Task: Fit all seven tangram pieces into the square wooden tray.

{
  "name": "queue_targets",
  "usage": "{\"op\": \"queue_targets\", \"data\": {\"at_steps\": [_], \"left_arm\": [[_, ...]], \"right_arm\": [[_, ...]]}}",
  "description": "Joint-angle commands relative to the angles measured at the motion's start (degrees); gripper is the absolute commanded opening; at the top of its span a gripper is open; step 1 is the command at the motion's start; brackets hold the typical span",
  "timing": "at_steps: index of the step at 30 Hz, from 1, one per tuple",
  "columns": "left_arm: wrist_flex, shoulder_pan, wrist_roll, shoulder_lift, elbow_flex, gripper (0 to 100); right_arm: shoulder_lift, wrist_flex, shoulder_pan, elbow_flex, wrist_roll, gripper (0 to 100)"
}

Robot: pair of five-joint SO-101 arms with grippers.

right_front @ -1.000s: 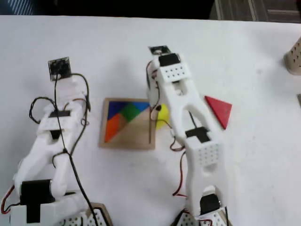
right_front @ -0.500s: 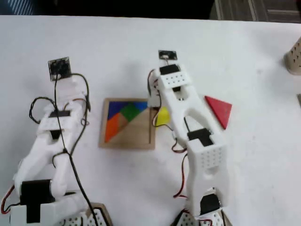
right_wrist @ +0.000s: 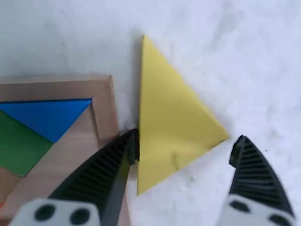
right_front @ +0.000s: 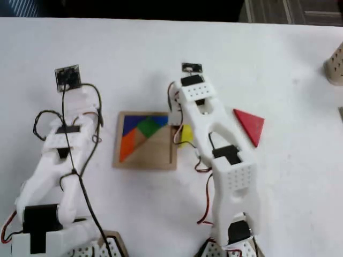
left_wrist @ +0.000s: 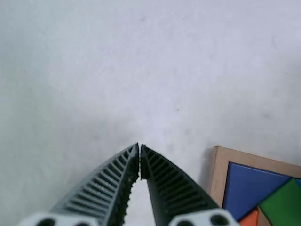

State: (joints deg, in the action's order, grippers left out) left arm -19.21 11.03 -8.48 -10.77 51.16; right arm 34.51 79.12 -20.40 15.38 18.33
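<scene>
The square wooden tray (right_front: 170, 155) lies mid-table holding blue, green and orange pieces (right_front: 140, 134); its right part is bare wood. A yellow triangle (right_wrist: 171, 133) lies flat on the table just outside the tray's right rim (right_wrist: 106, 103), partly under the right arm in the high view (right_front: 186, 134). My right gripper (right_wrist: 183, 148) is open, its fingers on either side of the yellow triangle's lower part. A red triangle (right_front: 250, 125) lies on the table right of that arm. My left gripper (left_wrist: 140, 155) is shut on nothing, over bare table beside the tray's corner (left_wrist: 217, 155).
A tan object (right_front: 335, 65) stands at the table's far right edge. The left arm (right_front: 59, 155) stretches along the left side of the tray. Cables hang from both arms. Open white table lies behind and in front of the tray.
The right arm has shifted slightly rightward and away from the tray, uncovering the tray's right rim. The yellow triangle now lies just off the tray. The left arm has not moved.
</scene>
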Motion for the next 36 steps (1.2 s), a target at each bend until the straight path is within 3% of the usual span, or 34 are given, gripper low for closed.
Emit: {"op": "queue_targets", "data": {"at_steps": [1, 10, 19, 24, 30, 36], "left_arm": [[1.1, 0.7, 0.4, -0.2, -0.4, 3], [1.1, 0.7, 0.4, -0.2, -0.4, 3], [1.1, 0.7, 0.4, -0.2, -0.4, 3], [1.1, 0.7, 0.4, -0.2, -0.4, 3], [1.1, 0.7, 0.4, -0.2, -0.4, 3], [1.1, 0.7, 0.4, -0.2, -0.4, 3]], "right_arm": [[-0.3, 0.5, 0.5, 0.6, 0.4, 31.6], [0.2, -0.6, 2.9, 0.3, 0.2, 31.2], [2.0, -0.4, 3.8, 0.7, 0.1, 23.8], [1.8, 0.1, 3.7, 0.7, -0.3, 24.0], [-1.9, 8.7, 3.4, 6.2, -7.3, 29.7], [0.7, 7.1, 6.2, 9.8, -7.4, 31.6]]}}
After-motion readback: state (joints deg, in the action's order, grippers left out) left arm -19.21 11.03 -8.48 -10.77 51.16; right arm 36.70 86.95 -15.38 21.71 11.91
